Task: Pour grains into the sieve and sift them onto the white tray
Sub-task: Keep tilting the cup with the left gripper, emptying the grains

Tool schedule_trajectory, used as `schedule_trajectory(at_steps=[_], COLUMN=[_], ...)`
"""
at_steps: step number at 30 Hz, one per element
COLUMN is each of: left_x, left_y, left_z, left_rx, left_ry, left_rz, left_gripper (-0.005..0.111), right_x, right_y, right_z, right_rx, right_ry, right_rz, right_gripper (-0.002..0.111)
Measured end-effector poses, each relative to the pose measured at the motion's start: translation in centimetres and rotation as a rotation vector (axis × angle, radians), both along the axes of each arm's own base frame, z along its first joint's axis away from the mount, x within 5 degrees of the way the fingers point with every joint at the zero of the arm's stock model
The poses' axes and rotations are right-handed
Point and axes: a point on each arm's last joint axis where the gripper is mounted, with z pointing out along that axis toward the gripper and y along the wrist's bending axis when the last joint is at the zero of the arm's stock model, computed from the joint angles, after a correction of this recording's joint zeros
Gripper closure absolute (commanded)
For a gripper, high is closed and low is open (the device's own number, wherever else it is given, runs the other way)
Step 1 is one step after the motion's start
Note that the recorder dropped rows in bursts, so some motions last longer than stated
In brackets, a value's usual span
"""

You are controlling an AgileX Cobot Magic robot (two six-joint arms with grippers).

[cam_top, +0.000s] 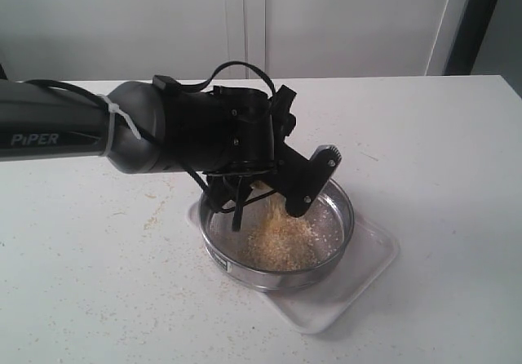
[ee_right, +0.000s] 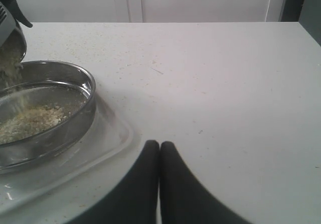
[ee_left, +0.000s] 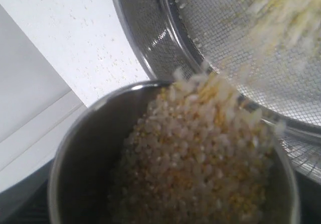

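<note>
Lab-like room — white table (cam_top: 457, 135), panelled white wall (cam_top: 342, 21)

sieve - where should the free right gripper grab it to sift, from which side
Pinch the thin upright wall of the sieve on the side nearest the right gripper, from above, one finger inside, one outside. The ring looks too wide to span, and the left gripper tips the cup of grains over the far side. The right gripper is shut, so open first.
</note>
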Motion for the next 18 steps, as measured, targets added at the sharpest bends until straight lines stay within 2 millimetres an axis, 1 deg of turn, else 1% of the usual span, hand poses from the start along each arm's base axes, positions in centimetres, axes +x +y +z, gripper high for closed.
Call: schedule_trajectory(at_steps=[11,18], left_x=[0.01,0.61], left_y=[0.11,0.81], left_z=[-0.02,-0.04], left_rx=[0.011,0.022], left_ry=[0.0,0.001], left_rz=[0.006,0.037], left_gripper=[0.107,0.107], right_x=[0.0,0.0], right_y=[0.0,0.0], right_z=[0.0,0.0], right_rx=[0.0,0.0], right_ry=[0.0,0.0], right_rz=[0.0,0.0], right_gripper=[0.108,0.108])
